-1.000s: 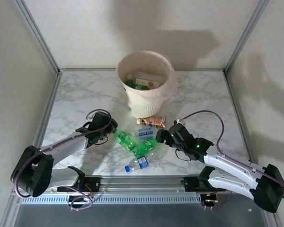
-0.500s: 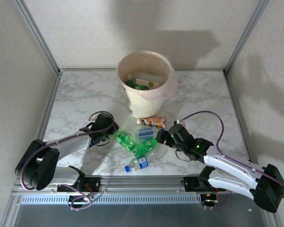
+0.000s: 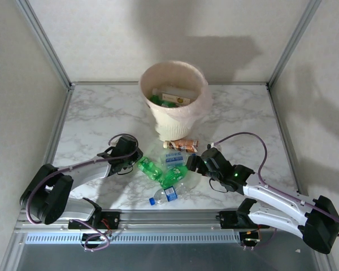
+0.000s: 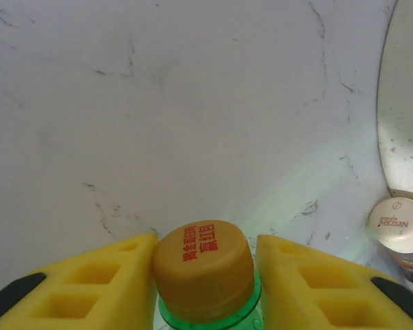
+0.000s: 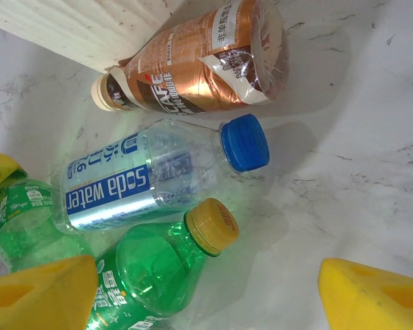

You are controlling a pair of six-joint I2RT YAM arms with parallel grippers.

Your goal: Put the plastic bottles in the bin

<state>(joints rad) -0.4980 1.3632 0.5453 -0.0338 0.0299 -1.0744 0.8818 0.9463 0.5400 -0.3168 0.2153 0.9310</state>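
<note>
L gripper [image 3: 134, 161]: jaws closing on yellow-capped green bottle [image 4: 204, 265], lying just in front of bin [image 3: 175, 118]. R gripper [image 5: 210, 292]: jaws wide apart, holding nothing, over another green bottle [image 5: 158, 265]. Soda water bottle [image 5: 151, 180] beside it. Copper-brown cafe bottle [image 5: 199, 62] lies by bin base.

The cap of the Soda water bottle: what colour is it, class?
The cap is blue, clearest in the right wrist view.

Left gripper [image 3: 134, 162] advanced; jaws closing on green bottle [image 4: 203, 267].
</note>
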